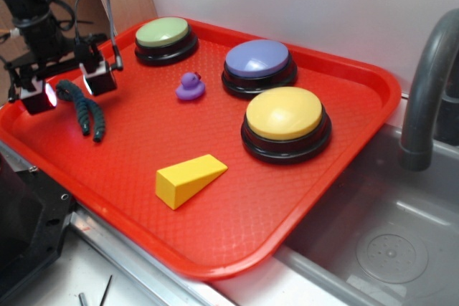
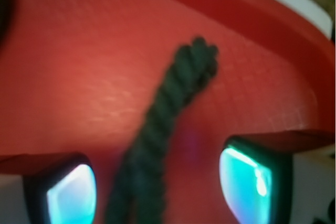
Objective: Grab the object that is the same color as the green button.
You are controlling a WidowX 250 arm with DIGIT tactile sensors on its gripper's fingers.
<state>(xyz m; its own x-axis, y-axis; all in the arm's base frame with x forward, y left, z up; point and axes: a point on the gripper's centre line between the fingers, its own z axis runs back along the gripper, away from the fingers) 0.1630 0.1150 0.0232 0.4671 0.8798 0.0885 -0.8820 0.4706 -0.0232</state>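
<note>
A yellow wedge block (image 1: 188, 179) is lying nearest on the red tray (image 1: 237, 234). Behind it, three large buttons are sitting in a row running from right to far left: a yellow-topped button (image 1: 285, 123), a purple-topped button (image 1: 258, 67), and the pale green button (image 1: 166, 39), with a small purple duck (image 1: 190, 87) beside them. At the tray's left edge, the gripper (image 1: 69, 89) is hanging with its pads spread wide, straddling the dark green rope toy (image 1: 84, 109), which is lying between them on the tray. The wrist view shows gaps on both sides, so it probably is not clamped yet.

Red tray (image 1: 337, 177) bearing buttons, toys
</note>
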